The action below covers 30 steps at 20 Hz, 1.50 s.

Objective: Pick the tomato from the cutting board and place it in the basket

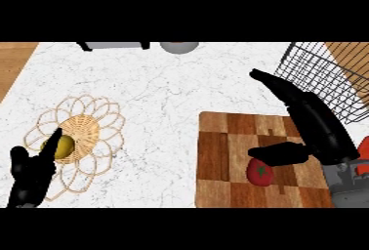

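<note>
Red and round, the tomato (260, 172) is lying near the middle of the wooden cutting board (229, 146), with its green stalk end facing up. The board is sitting on the white marbled counter (166, 93), toward the right side. The robot's right hand (323, 134) is hanging over the board's right edge. Its long black fingers (288, 93) are pointing up and to the left, past the wire rack (338, 73) at the upper right, released and grasping nothing. The thumb (282, 153) is sticking out leftward just above the tomato, and whether it is touching the fruit cannot be told from this view. Nothing is curling round the tomato, so it is lying free on the board. Over on the left, well apart from the board, the woven basket (90, 129) is sitting on the counter, its rim spreading out in open petal-like loops. A yellow fruit (65, 146) is lying at the lower left edge of its woven middle. The left hand (29, 178) is resting at the lower left corner with its fingers relaxed and up, holding nothing. One fingertip is showing against the yellow fruit at the basket's near side. Two grey objects (178, 46) are showing at the counter's far edge, cut off by the view. An orange-red shape (364, 146) is peeking in at the right edge beside the right forearm.
</note>
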Motion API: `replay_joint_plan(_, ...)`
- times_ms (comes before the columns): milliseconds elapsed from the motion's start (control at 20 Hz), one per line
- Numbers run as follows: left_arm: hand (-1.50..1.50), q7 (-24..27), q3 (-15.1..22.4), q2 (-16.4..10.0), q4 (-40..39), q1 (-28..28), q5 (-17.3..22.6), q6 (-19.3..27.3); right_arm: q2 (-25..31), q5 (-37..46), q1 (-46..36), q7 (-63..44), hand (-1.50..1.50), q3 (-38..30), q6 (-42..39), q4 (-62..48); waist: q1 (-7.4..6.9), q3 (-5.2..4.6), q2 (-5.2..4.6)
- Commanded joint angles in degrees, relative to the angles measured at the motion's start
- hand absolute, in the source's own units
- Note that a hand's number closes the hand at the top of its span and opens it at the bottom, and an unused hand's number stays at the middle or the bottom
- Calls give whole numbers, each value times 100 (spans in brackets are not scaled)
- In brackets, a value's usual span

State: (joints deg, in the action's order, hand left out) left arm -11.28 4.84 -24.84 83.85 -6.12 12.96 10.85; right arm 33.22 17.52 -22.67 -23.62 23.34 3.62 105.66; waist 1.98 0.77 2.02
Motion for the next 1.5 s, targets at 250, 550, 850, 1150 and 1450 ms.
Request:
replay_joint_plan(250, 0, -200, 387, 446, -205, -353, 64, -119, 1514, -1097, -763, -1963, -150, -407, -2327, 1195, 95, -124, -126)
replay_joint_plan(550, 0, -284, 214, 305, -87, -459, 160, -224, 2296, -2691, -762, -2895, -150, -741, -3546, 1678, 156, -113, -122)
replay_joint_plan(850, 0, -198, 366, 450, 9, -531, 26, -236, 2863, -3752, -961, -3510, -150, -1043, -3757, 1789, -5, -101, -155)
replay_joint_plan(1150, 0, -100, 252, 424, -168, -463, 84, -443, 2867, -3914, -706, -3602, -150, -921, -3211, 2111, -90, -91, -191)
replay_joint_plan(1450, 0, -382, 395, 544, 116, -402, -141, -232, 2541, -3306, -127, -3245, -150, -839, -2861, 2269, -131, -74, -206)
